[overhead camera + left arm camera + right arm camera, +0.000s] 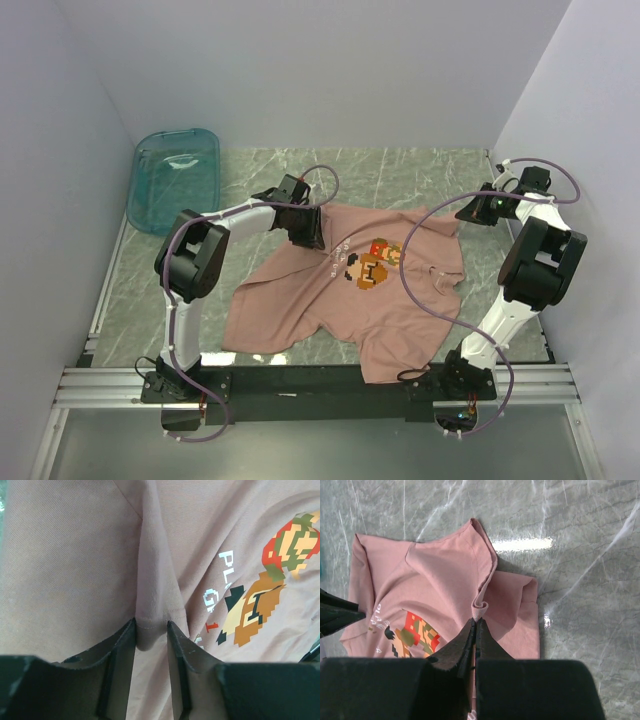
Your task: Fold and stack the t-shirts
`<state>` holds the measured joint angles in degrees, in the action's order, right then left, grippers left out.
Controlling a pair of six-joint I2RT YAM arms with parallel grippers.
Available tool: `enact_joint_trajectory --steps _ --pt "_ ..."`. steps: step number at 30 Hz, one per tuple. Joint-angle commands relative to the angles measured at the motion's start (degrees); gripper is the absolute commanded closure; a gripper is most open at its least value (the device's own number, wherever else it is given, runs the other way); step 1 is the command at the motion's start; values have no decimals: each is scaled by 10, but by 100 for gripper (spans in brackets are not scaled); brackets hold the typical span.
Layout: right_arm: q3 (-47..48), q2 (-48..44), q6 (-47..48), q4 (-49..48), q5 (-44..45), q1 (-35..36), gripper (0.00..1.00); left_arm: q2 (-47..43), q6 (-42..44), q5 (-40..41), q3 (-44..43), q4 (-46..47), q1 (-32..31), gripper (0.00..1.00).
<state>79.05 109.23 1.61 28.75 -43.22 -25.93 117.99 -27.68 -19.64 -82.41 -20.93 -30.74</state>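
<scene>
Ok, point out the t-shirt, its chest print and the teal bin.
t-shirt [300, 300], top external view, plain fabric.
chest print [372, 262], top external view, its middle.
teal bin [175, 185], top external view, its floor.

white "PL", partial "G", red "1" on pink t-shirt [70, 565], remaining letters unreadable

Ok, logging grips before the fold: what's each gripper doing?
Left gripper: closed on a t-shirt fold.
Right gripper: closed, pinching the t-shirt's edge.
</scene>
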Motion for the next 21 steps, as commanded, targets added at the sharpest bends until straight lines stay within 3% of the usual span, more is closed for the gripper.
enact_joint_trajectory --steps 1,7,8,10,14,21 --pt "11 -2 8 1 -14 -5 100 -11 8 -4 -18 -2 -3 64" --pt "12 -3 9 2 -16 -5 100 -15 3 4 -21 -3 -3 80" --pt "12 -3 9 3 -16 -5 100 -17 3 6 -21 -1 -3 90" --pt "13 -7 16 10 -20 -5 100 -29 0 11 -20 2 -3 99" --pt "3 -34 32 20 -26 -5 100 -82 15 64 -13 -5 4 100" --pt "-85 -166 95 27 -33 12 100 -228 61 140 4 -50 59 100"
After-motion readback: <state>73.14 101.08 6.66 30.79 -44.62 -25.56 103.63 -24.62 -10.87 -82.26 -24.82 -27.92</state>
